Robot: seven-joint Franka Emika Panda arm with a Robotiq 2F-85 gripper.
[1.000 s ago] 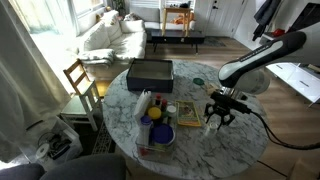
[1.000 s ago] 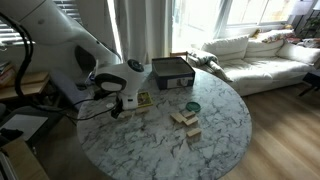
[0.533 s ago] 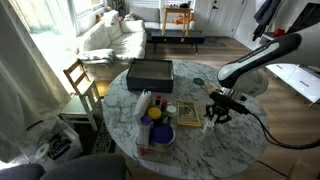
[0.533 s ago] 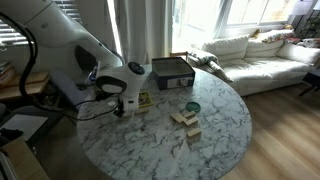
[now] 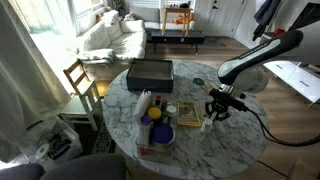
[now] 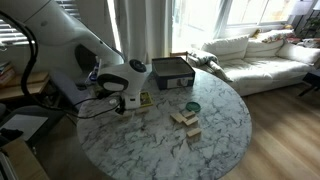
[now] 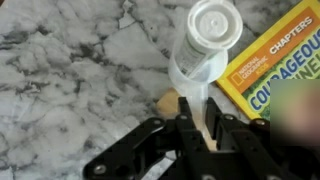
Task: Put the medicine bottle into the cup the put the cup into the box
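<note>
Wrist view showed the gripper (image 7: 199, 115) clamped on a translucent cup with a white-capped medicine bottle (image 7: 205, 45) in it over the marble table (image 7: 70, 70).

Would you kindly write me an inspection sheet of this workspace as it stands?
Surface: round marble table.
Job's things: medicine bottle, white-capped, in the translucent cup between the gripper fingers; dark box near the table's edge.
Clutter: yellow book beside the bottle; mixed small items.
Grippers: gripper flanks the cup, clamped on it.
Cables: black cable hanging from the arm.
Surroundings: sofa, wooden chair.
</note>
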